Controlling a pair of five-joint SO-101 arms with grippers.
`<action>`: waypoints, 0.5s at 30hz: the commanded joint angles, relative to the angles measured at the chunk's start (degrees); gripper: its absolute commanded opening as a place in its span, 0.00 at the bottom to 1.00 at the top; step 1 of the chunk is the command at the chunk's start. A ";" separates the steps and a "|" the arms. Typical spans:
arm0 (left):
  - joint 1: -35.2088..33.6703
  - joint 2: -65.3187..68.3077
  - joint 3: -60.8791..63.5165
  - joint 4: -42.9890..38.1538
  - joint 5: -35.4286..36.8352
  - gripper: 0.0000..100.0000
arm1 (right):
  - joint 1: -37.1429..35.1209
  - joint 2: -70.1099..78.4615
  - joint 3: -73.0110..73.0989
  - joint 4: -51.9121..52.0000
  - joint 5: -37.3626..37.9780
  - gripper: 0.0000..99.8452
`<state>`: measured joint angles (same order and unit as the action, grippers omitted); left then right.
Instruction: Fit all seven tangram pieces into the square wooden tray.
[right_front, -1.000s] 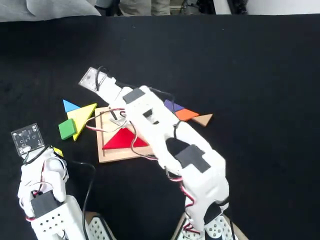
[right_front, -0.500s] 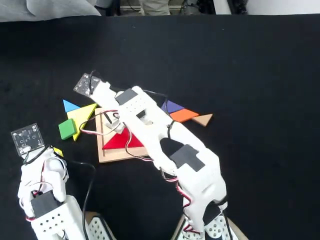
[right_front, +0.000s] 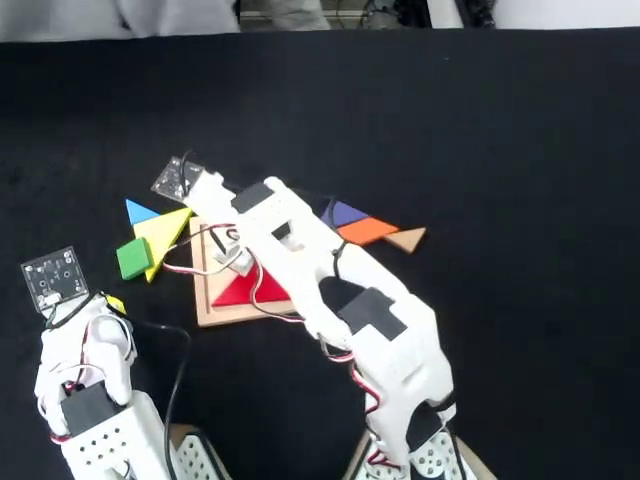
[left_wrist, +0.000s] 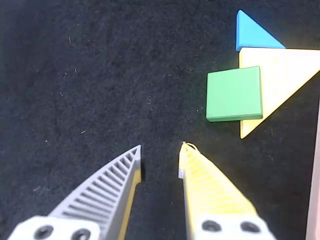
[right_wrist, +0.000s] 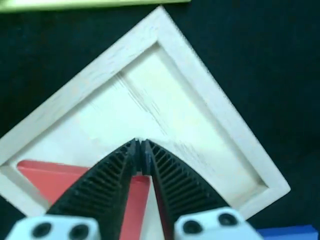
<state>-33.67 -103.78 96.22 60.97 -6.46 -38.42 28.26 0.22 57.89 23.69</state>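
The right gripper (right_wrist: 141, 145), jaws pressed together on nothing, is down in the wooden tray (right_wrist: 224, 115), pushing along the red triangle (right_wrist: 50, 182) lying flat inside at its tips. The left gripper (left_wrist: 161, 147), parted by a narrow gap, is hanging above the black table (left_wrist: 75, 75) with the green square (left_wrist: 235, 94), yellow triangle (left_wrist: 280, 75) and blue triangle (left_wrist: 252, 35) lying ahead. The pieces are looking light, stiff and slick, probably best pinched across opposite edges; the tray's raised rim is hemming in the right gripper, while bare table is giving the left one room.
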 joint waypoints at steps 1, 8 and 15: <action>-0.48 -0.53 1.19 -1.05 -0.09 0.13 | -0.88 -0.48 -1.63 3.96 0.00 0.01; -0.48 -0.53 1.19 -1.05 -0.09 0.13 | 0.09 -7.34 -1.80 7.74 0.09 0.01; -0.48 -0.53 1.19 -1.05 -0.09 0.13 | 6.42 -8.92 7.34 -8.35 -2.46 0.01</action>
<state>-33.67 -103.78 96.22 60.97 -6.46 -34.46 23.08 5.85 55.08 23.34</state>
